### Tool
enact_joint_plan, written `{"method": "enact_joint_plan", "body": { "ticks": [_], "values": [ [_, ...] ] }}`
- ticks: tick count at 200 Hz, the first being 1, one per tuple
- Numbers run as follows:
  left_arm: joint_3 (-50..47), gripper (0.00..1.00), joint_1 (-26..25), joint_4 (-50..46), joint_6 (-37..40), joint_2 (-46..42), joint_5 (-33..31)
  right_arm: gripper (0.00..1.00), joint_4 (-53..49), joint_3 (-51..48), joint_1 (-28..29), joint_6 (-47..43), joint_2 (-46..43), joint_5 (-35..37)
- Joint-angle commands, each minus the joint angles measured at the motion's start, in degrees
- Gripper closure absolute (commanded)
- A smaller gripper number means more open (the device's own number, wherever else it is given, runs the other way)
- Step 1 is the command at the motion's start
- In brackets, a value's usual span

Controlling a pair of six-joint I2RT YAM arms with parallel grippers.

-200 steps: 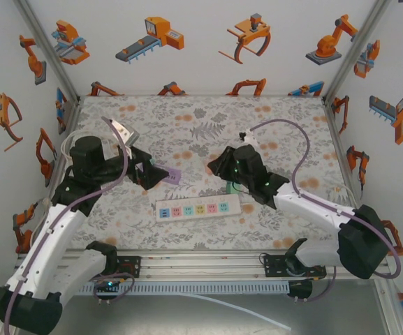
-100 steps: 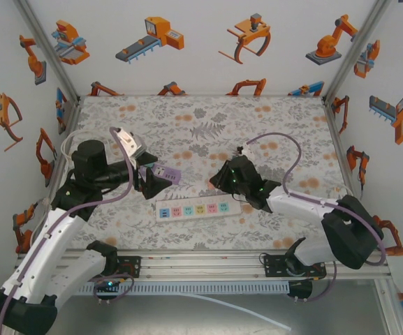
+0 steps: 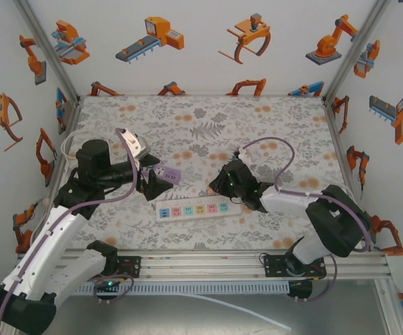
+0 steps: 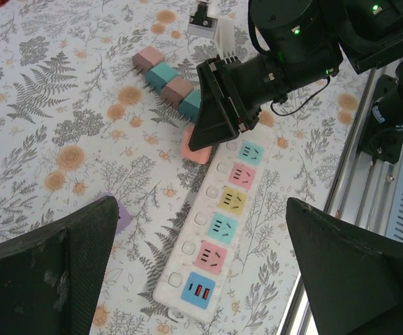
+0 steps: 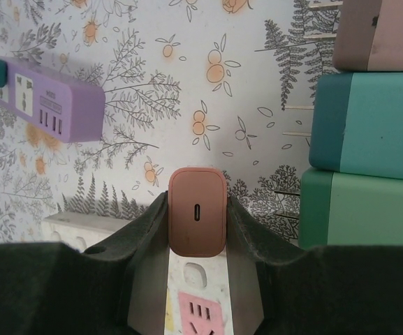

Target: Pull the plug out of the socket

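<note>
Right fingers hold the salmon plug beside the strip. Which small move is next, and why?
Probably open the right fingers to release the salmon rectangular plastic plug beside the white power strip. The right fingers clamp both its sides, and it appears already out of the strip and lowered beside it; opening them should leave it on the table.

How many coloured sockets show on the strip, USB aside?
5, in line along the strip, from the right gripper's end: cyan, pink, yellow, cyan, pink. The gripper covers that end, so another may be hidden.
</note>
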Motion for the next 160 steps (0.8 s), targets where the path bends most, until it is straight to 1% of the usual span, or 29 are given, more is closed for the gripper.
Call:
{"method": "enact_joint_plan", "body": {
  "ticks": [1,27,81,133,160],
  "values": [
    [-0.01,0.03,-0.46,-0.33,1.62,-0.30,-0.02,0.64,0.38,-0.67,0.39,1.18,0.40,1.96],
    [-0.01,0.03,-0.56,-0.37,1.81,-0.30,-0.51,0.59,-1.97,-0.59,0.39,1.36,-0.11,3.20],
    [-0.28,0.03,-0.56,-0.80,1.82,-0.22,-1.85,0.56,-6.59,-0.45,0.39,1.22,-2.64,5.19],
    [-0.10,0.03,-0.66,-2.03,1.75,-0.39,-6.58,0.55,-10.46,-0.02,0.39,-0.54,-7.37,7.30],
    [-0.01,0.03,-0.58,-2.37,1.00,-0.61,-9.97,0.54,-12.63,2.01,0.39,-4.55,-10.24,8.58]
  ]
}}
